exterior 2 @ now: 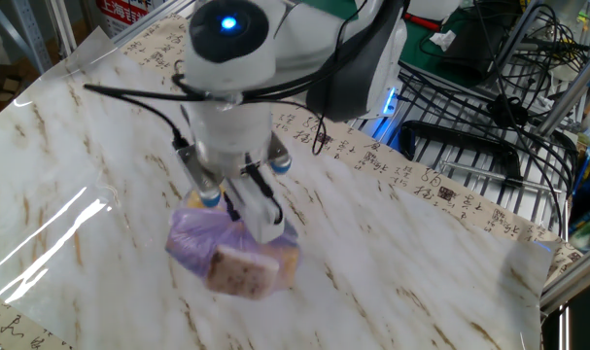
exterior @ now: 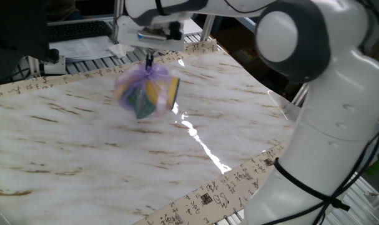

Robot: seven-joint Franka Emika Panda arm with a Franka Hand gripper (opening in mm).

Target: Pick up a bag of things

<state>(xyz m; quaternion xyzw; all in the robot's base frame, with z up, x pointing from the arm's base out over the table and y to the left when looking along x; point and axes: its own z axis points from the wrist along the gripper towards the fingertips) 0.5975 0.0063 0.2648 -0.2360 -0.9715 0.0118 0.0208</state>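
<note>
Tool [exterior: 149,60] jaws are clenched on the knot of the purple bag of things [exterior: 145,94], suspended above the marble-patterned bench [exterior: 83,156].

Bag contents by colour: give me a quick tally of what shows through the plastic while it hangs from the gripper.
Seen through the purple bag, held at its knot by the gripper:
Yellow items: 2
Dark green items: 1
Pale items with brown spots: 1
Total: at least 4 visible. The frame is blurred, so more may be hidden.

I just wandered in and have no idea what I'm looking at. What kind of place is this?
Most likely a robotics lab or workshop. A white robot arm stands at a marble-patterned table, its hand holding a purple bag, with tangled cables and metal racking nearby.
</note>
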